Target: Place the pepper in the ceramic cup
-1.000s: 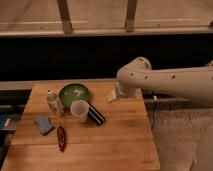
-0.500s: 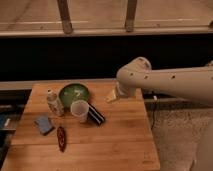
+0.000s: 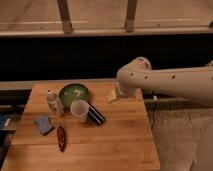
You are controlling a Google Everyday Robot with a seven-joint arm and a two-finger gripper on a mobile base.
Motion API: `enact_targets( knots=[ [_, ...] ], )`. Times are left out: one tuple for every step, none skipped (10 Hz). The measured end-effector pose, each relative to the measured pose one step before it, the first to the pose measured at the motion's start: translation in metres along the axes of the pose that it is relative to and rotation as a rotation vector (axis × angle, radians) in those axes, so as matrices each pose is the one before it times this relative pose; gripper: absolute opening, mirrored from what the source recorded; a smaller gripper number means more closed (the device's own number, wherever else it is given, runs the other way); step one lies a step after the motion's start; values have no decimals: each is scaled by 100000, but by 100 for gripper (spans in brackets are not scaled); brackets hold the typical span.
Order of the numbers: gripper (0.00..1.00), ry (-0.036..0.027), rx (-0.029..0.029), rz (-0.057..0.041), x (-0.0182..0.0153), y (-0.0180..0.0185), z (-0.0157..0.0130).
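The pepper (image 3: 61,137) is a small dark red chili lying on the wooden table (image 3: 120,140) near its front left. The ceramic cup (image 3: 79,110) is a plain whitish cup standing upright in the middle of the table, just in front of the green bowl (image 3: 74,93). My gripper (image 3: 113,96) hangs at the end of the white arm above the table's back right part, to the right of the cup and well away from the pepper.
A small white bottle with a cap (image 3: 54,102) stands left of the cup. A black rectangular object with a white stripe (image 3: 96,114) lies right of the cup. A blue-grey block (image 3: 44,124) lies left of the pepper. A dark wall runs behind the table.
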State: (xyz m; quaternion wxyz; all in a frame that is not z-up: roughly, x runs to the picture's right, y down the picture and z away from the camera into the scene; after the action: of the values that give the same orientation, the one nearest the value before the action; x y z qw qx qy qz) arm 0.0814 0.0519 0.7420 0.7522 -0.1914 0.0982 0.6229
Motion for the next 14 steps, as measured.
enact_targets(
  knots=[
    [80, 5, -2, 4, 2, -1, 2],
    [80, 0, 0, 1, 0, 0, 0],
    [80, 21, 78, -24, -3, -1, 1],
    [80, 65, 268, -161, -9, 1, 23],
    [80, -721, 943, -240, -33, 270, -216],
    [80, -501, 1041, -1540, -53, 913, -301],
    [80, -119, 448, -2367, 8, 1613, -337],
    [80, -73, 698, -4226, 135, 2453, -537],
    [80, -227, 465, -4109, 445, 3023, -852],
    [80, -189, -198, -3172, 310, 2655, -703],
    [80, -461, -1896, -3390, -93, 3175, -682],
    [80, -638, -2167, -2415, -465, 2576, -428],
    [80, -1411, -2920, -2182, -417, 2764, -551],
    [80, -973, -1560, -2400, 58, 1978, -473]
  ],
)
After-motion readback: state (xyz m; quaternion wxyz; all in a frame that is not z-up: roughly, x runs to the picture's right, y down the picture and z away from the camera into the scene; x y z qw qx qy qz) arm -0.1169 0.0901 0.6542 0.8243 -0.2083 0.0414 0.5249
